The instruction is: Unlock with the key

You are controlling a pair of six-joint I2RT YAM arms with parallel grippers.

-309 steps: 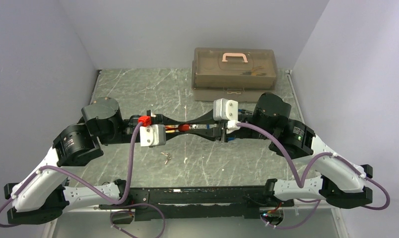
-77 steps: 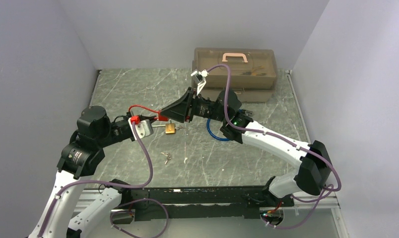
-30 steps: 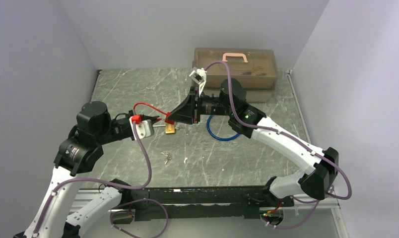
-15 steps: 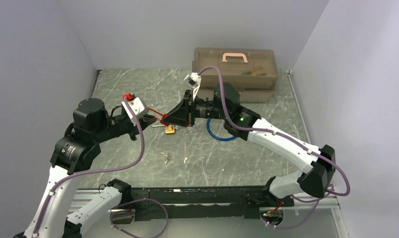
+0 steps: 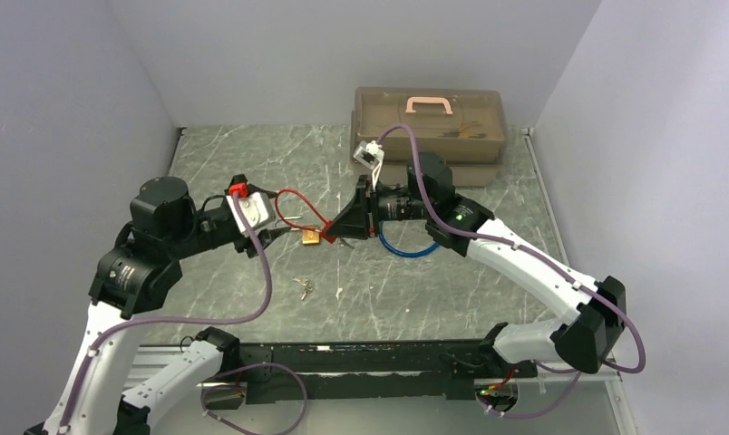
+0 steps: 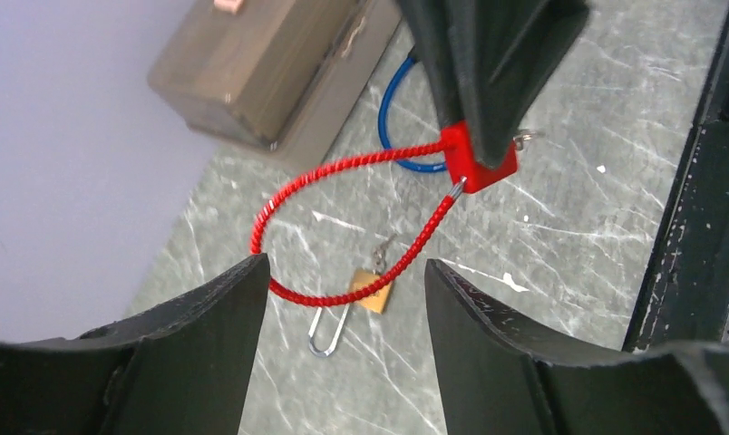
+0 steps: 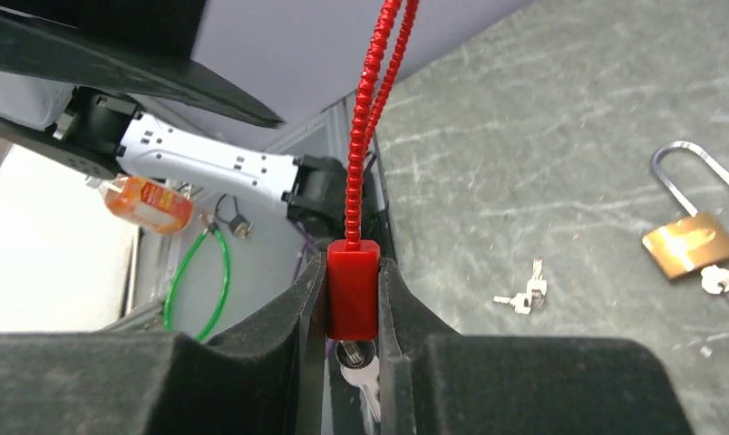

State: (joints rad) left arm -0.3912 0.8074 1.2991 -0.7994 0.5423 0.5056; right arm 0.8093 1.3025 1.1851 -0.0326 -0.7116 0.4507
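At the near edge, a black rail [image 5: 361, 358] hides the arm bases, and the left arm's lower links are cut off by the picture's border. Just beyond, on the grey-green marbled surface [image 5: 252, 163], lies a small bunch of silver keys [image 5: 305, 288], too small to count. Further in lies a flat brass padlock [image 7: 692, 245], its steel shackle swung open. A small key sticks out of its lower end, partly cut by the right wrist view's edge. Beside and above the padlock, the right fingers [image 7: 297, 362] pinch the red cable lock [image 7: 352, 290] by its red plastic block. A silver key [image 7: 356, 376] shows below the block, mostly buried between the pads, so I cannot tell how deep it sits. The lock's twisted red cable arcs towards the left fingers [image 6: 198, 353], which are spread wide and grip nothing. Whether the loop brushes one tip is unclear. The left arm rises from near left and reaches rightward with its elbow high. The right arm stretches diagonally from near right, pointing left. Behind, a blue cable loop [image 5: 406, 249] is half hidden under the right wrist. At the back stands a brown translucent toolbox with a pink handle [image 5: 429, 131], against pale lilac walls [image 5: 343, 54].
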